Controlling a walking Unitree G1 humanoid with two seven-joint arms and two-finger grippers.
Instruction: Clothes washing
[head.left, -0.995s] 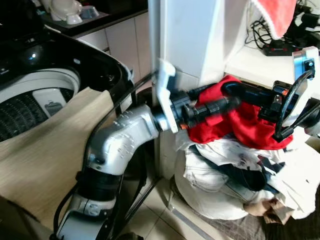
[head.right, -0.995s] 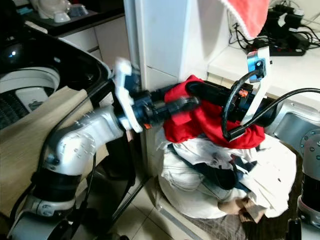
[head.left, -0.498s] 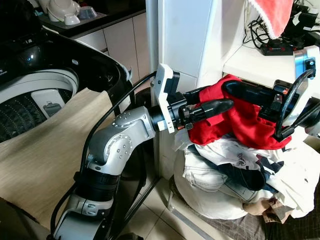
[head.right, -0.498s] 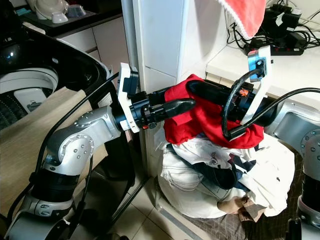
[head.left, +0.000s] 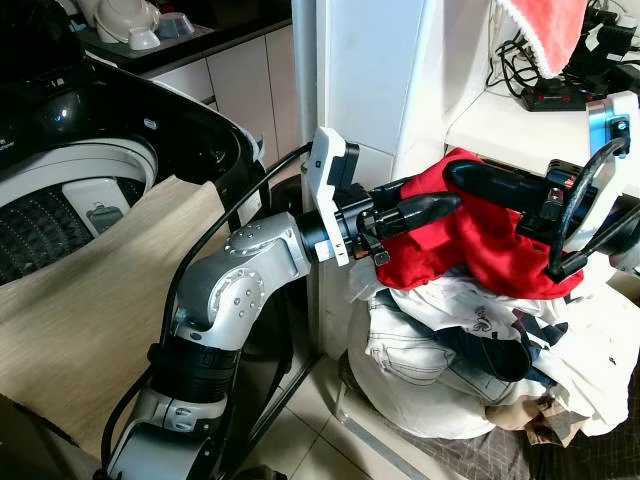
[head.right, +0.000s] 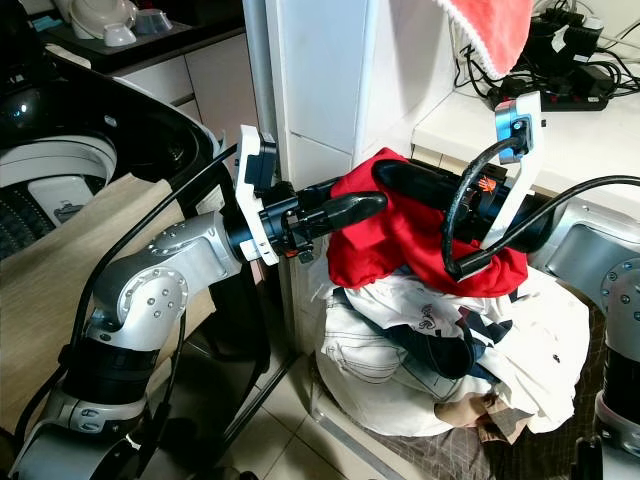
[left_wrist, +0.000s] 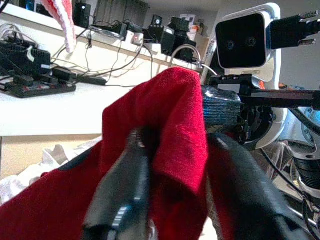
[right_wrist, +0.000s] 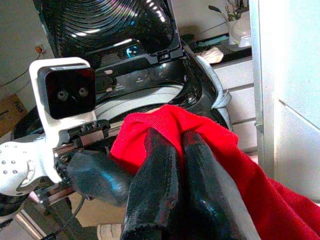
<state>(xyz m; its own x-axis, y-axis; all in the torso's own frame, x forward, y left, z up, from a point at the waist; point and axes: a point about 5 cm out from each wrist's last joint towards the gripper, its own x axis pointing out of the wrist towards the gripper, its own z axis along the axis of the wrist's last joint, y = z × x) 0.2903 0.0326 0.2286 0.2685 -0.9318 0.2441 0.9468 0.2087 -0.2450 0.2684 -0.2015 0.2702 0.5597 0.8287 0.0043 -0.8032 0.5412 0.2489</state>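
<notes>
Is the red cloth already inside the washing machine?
No, the red cloth is held up over the laundry pile, beside the washing machine.

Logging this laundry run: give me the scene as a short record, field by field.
garment held: red cloth, lifted above the pile
left gripper: fingers open around a fold of the red cloth
right gripper: shut on the red cloth
laundry pile: white and denim items below
washer: lid up, drum exposed, on robot's left
</notes>
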